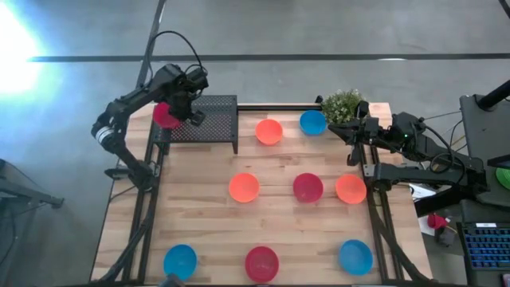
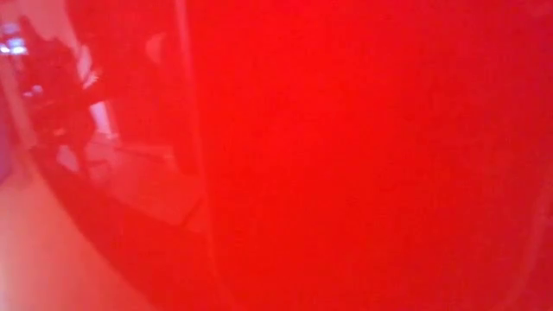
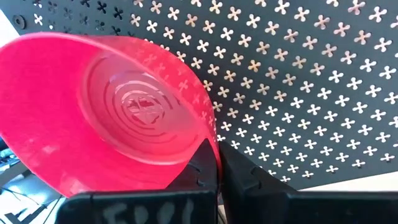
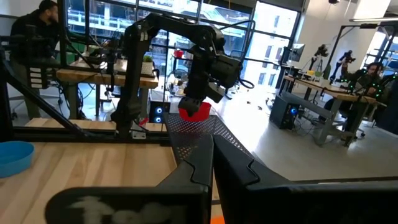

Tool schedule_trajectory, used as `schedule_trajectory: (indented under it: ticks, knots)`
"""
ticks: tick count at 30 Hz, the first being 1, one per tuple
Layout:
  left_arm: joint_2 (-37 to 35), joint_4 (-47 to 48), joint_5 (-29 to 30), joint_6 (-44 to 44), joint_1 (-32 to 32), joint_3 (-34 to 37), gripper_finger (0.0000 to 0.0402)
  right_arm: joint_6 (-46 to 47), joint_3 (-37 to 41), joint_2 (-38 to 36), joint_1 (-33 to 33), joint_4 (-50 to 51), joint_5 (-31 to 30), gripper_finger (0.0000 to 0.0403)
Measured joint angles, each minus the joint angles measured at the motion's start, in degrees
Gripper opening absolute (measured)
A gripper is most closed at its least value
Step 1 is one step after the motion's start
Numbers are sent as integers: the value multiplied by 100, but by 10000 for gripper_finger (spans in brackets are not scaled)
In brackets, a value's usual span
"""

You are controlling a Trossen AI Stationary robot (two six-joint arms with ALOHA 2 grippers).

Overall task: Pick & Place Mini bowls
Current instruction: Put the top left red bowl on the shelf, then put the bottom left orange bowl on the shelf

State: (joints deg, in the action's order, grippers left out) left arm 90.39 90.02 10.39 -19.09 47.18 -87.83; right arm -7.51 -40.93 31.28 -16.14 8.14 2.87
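My left gripper (image 1: 183,112) is at the table's far left corner, shut on a red mini bowl (image 1: 165,116), at the left end of a black perforated rack (image 1: 213,119). The right wrist view shows that bowl (image 4: 196,111) on the rack (image 4: 198,134). Several other mini bowls rest on their bases on the table: orange (image 1: 268,131), blue (image 1: 313,122), orange (image 1: 244,187), red (image 1: 307,187), orange (image 1: 351,189), blue (image 1: 180,261), red (image 1: 262,263) and blue (image 1: 355,257). My right gripper (image 1: 349,129) waits shut at the table's far right, touching nothing. My left gripper pinches the red bowl's wall at its rim (image 3: 208,146), one finger (image 3: 199,171) inside the bowl and the other (image 3: 249,180) outside. The fingers come from above, slanting down. The bowl is set down on the rack, its hollow facing the wrist camera.
A small green potted plant (image 1: 343,104) stands at the far edge, close to my right gripper. A red surface (image 2: 363,155) right in front of the camera fills the low view. The middle of the wooden table (image 1: 279,227) between the bowl rows is bare. People show in the room beyond.
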Motion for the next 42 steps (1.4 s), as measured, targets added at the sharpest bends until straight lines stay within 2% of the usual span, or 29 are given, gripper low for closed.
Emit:
schedule_trajectory:
  ticks: [16, 25, 30, 34, 38, 42]
  knots:
    - [-19, 0, 2, 4, 0, 0, 61, -2, 0, -1, 0, -4, -1, 8]
    - [-266, -3, -157, 98, 0, -365, 67, -2, 0, -2, -3, -15, -2, 8]
    - [-724, -25, -125, 263, -5, -617, 67, 0, 0, 1, -2, -153, -26, 8]
    - [-1289, -266, 216, 432, -121, -657, 67, 152, -79, 56, -2, -191, -503, 8]
    - [-1925, -758, 385, 812, -375, -654, 67, 278, -433, 258, -4, -87, -634, 8]
    - [-2487, -1450, 368, 1144, -761, -567, 67, 289, -1023, 585, 2, 459, -631, 8]
